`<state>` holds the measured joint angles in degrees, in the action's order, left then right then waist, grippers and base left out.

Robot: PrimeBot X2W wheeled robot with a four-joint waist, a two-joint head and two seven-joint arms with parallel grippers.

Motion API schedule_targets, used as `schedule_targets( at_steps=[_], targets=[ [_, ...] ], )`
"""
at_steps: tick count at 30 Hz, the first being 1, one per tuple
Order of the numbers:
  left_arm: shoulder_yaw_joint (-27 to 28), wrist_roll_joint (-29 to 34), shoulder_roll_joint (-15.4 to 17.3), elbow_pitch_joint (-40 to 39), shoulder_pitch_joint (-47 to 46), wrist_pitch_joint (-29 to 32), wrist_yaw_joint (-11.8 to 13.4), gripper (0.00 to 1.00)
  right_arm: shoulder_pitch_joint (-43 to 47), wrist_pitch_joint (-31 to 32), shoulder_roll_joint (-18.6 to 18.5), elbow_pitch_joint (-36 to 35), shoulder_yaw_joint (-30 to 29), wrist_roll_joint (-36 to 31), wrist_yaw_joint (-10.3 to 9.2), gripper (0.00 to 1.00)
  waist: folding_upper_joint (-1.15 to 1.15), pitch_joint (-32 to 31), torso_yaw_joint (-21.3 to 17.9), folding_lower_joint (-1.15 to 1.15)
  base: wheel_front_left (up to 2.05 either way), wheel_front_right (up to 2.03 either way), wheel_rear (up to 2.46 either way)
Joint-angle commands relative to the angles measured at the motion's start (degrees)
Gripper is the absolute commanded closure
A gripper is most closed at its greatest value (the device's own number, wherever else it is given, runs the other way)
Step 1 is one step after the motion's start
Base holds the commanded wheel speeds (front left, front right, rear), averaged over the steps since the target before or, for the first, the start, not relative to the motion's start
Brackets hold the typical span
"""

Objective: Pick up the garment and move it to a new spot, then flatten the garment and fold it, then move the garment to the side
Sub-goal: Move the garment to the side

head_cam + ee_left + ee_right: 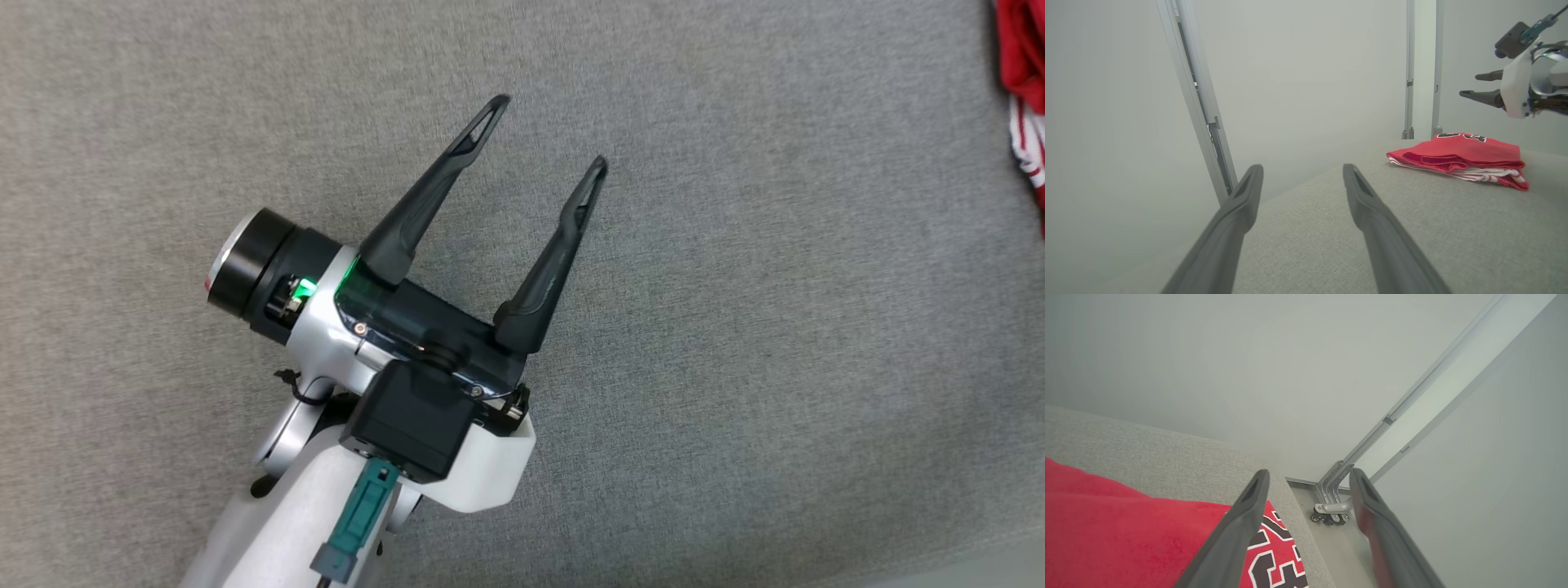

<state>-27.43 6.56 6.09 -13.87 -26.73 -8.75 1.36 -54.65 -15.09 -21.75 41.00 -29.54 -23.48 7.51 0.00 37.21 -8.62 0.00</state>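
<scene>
Looking down from the head, the left pincer [549, 131] hovers over the grey cloth-covered table [775, 367] with its jaws wide and nothing between them, well apart from the garment [1020, 49], of which a red and white-striped corner pokes in at the far right.

From the left wrist, the left pincer [1302, 169] is again spread wide and empty. The garment [1457, 153] lies folded in a flat red stack on the table [1310, 245]. Above the garment, clear of the cloth, hangs the right pincer [1468, 85], jaws parted and holding nothing.

From the right wrist, the right pincer [1308, 473] stands wide over the garment [1126, 531], whose printed lettering lies just beside the table's edge [1290, 506]. Past that edge from the garment is the floor, with a metal frame foot [1331, 506].

By the look of it the fold is done and the garment sits off to the side. The risk is that edge: a low finger brushing the top layer as the arm pulls away could drag the stack open, or push it over the edge.
</scene>
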Motion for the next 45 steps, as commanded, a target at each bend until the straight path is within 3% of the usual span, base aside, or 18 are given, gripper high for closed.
schedule_targets(
  at_steps=[1,4,15,21,26,32,45],
  targets=[
    [0.5,-0.7,0.0,0.6,1.1,-0.5,0.8,0.00,0.8,-0.1,1.4,-0.8,0.9,0.1,-0.03,0.00,0.00,-2.4,0.4,0.00,0.00,0.00,0.00],
    [1.5,-2.0,-0.1,1.7,3.1,-1.1,2.0,0.00,2.1,-0.1,4.4,-0.3,3.9,2.9,-0.03,0.00,0.00,-5.3,1.1,0.00,0.00,0.00,0.00],
    [7.6,-12.0,-1.1,11.0,11.6,-4.7,5.6,0.00,7.6,-0.1,9.4,4.8,21.5,18.7,-0.04,0.00,0.00,-16.9,4.1,0.00,0.00,0.00,0.00],
    [10.4,-15.5,-1.6,15.6,14.9,-5.9,7.0,0.00,12.1,-0.1,11.3,1.8,28.7,25.8,-0.04,0.00,0.00,-22.1,5.5,0.00,0.00,0.00,0.00],
    [13.1,-18.2,-2.0,19.4,18.1,-6.4,7.9,0.00,19.5,-0.1,12.8,-6.2,34.5,32.3,-0.03,0.00,0.00,-27.4,6.5,0.00,0.00,0.00,0.00],
    [15.4,-19.1,-2.2,20.0,20.9,-6.4,7.8,0.00,27.5,-0.1,13.7,-12.1,37.8,34.9,-0.03,0.00,0.00,-31.9,7.3,0.00,0.00,0.00,0.00],
    [18.3,-17.8,-2.8,16.3,29.4,-6.4,5.9,0.00,42.4,-0.1,16.1,-24.7,39.1,32.4,-0.03,0.00,0.00,-37.9,8.7,0.00,0.00,0.00,0.00]
  ],
)
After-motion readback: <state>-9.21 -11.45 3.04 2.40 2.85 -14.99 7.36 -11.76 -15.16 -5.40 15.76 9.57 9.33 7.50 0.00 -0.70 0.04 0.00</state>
